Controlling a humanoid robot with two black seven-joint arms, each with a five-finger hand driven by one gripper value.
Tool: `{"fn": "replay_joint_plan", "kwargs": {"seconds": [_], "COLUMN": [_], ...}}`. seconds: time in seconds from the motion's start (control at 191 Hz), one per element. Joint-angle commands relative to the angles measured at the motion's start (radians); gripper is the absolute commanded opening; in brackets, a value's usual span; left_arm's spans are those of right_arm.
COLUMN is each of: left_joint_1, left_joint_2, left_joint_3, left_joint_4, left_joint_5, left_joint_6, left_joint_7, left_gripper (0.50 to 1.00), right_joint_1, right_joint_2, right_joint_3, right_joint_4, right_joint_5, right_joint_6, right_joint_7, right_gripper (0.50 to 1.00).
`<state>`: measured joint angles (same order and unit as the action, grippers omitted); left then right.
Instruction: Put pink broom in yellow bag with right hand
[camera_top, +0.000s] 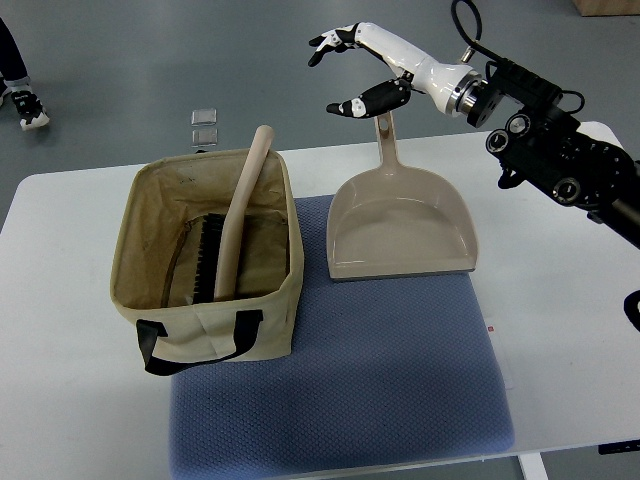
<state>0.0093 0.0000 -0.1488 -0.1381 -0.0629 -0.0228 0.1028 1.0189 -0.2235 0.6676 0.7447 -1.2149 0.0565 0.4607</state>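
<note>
Bristles sit down on the floor of the yellow bag, so we judge the pink broom delivered: its handle leans on the far rim and pokes out because it is longer than the bag is deep. We see the right robot hand raised beyond the surface, fingers spread and empty (above the dustpan handle), which suits a release.

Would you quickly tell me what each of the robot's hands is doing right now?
Right hand: open, fingers spread, holding nothing, raised above the dustpan handle.
Left hand: not in view.
</note>
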Motion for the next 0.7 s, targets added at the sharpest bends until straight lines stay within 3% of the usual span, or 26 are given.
{"fn": "replay_joint_plan", "kwargs": {"seconds": [0.0,0.408,0.695], "left_joint_1": [0.000,0.000,0.000], "left_joint_2": [0.000,0.000,0.000], "left_joint_3": [0.000,0.000,0.000], "left_joint_4": [0.000,0.000,0.000], "left_joint_5": [0.000,0.000,0.000], "left_joint_6": [0.000,0.000,0.000], "left_joint_7": [0.000,0.000,0.000], "left_gripper": [1.000,1.000,1.000], "right_joint_1": [-0.095,-0.258,-0.293], "right_joint_2": [0.000,0.016,0.044], "right_joint_3": [0.107,0.216,0.217], "right_joint_4": [-0.016,-0.133,-0.137], "right_joint_5": [0.135,0.715,0.856], "right_joint_6": [-0.001,0.025,0.034], "right_joint_7": [0.001,-0.005,-0.002], "right_gripper": [0.891,0.924,0.930]}}
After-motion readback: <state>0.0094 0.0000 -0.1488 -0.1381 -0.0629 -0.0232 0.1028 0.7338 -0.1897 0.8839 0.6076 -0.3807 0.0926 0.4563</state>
